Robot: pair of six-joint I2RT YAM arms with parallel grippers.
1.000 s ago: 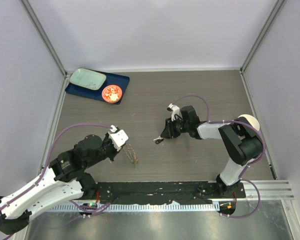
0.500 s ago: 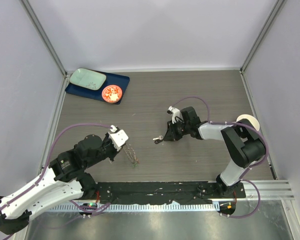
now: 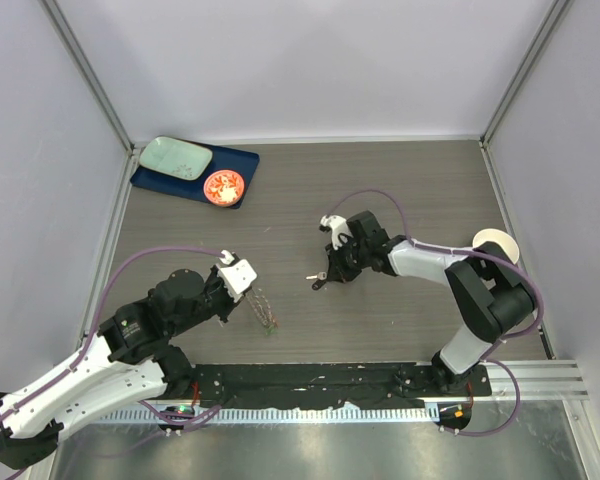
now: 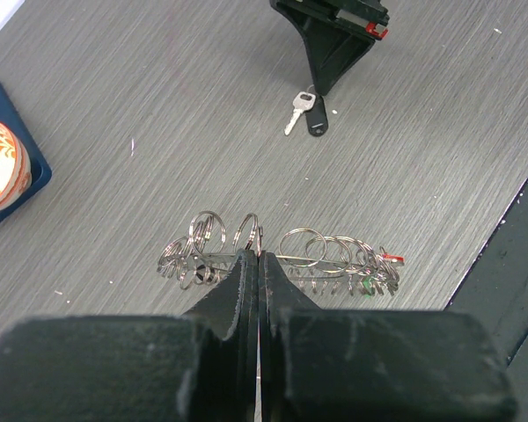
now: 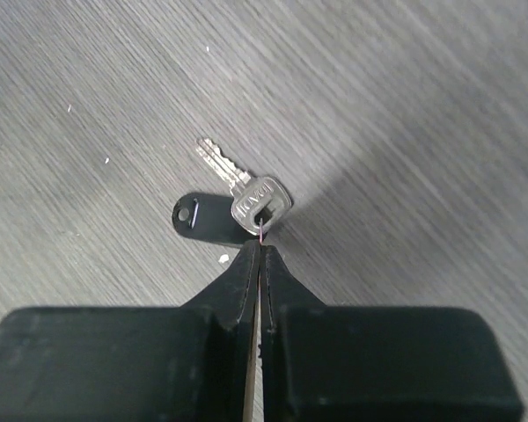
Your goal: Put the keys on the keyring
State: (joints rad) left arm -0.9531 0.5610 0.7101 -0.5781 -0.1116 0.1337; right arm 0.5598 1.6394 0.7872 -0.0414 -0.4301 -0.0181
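Observation:
My left gripper [image 3: 253, 298] [image 4: 251, 255] is shut on the keyring [image 3: 267, 313] [image 4: 286, 260], a wire loop fringed with grey metal rings, held well above the table. Small red and green tags sit at its right end. My right gripper [image 3: 326, 277] [image 5: 260, 244] is shut on a thin ring through the head of a silver key [image 5: 260, 200] with a black tag [image 5: 201, 218]. The key [image 3: 315, 279] lies low on the table to the right of the keyring. It also shows in the left wrist view [image 4: 297, 112], under the right gripper [image 4: 321, 83].
A blue tray [image 3: 242, 160] at the back left holds a teal plate [image 3: 175, 157] and an orange-red dish [image 3: 223, 186]. A white round object [image 3: 495, 243] lies at the right. A black rail [image 3: 320, 380] runs along the near edge.
The right wrist has swung left and turned, while the key stays at nearly the same spot. The left arm and keyring have not moved.

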